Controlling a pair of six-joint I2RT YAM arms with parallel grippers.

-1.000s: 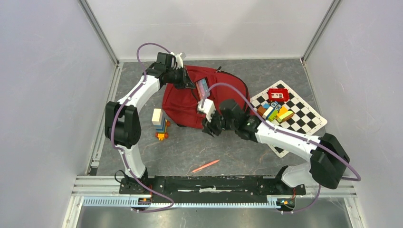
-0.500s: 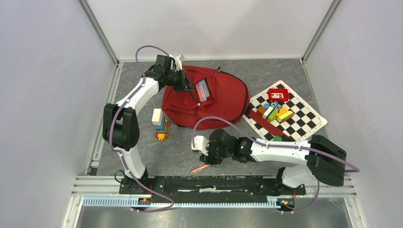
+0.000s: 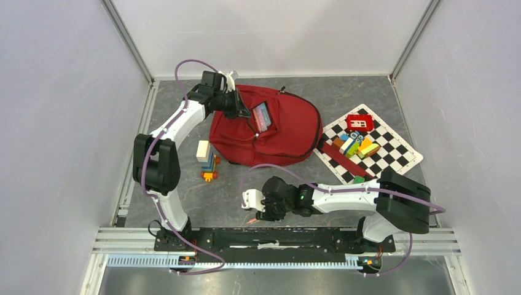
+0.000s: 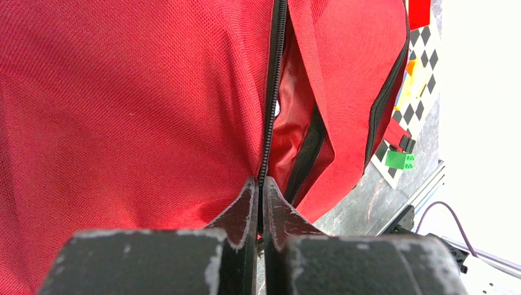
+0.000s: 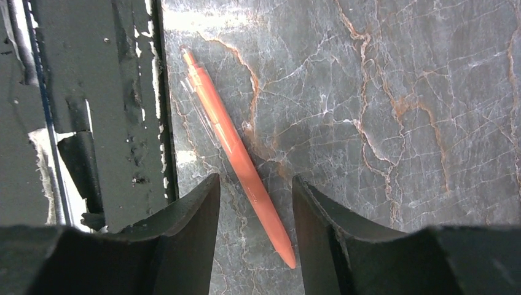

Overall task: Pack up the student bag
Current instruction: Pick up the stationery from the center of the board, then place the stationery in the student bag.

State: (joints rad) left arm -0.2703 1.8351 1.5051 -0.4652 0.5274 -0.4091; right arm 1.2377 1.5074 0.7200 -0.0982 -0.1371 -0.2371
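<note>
The student bag (image 4: pixel 123 92) is matt woven cloth; the counter (image 5: pixel 399 123) looks like smooth veined stone; the pen (image 5: pixel 236 153) is glossy plastic.

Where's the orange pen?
In the right wrist view, the pen lies on the table beside the black rail, just below the open right gripper.

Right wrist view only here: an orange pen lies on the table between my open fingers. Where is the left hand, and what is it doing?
Observer: The left hand is shut on the student bag, pinching the zip edge at its far left side.
Operator: Is that zip open?
Observer: Yes, the opening gapes; a multicoloured flat item shows inside it.
Operator: Anything else waiting outside?
Observer: A block stack stands left of the bag; a red box and loose blocks sit on the checkered board to its right.
</note>
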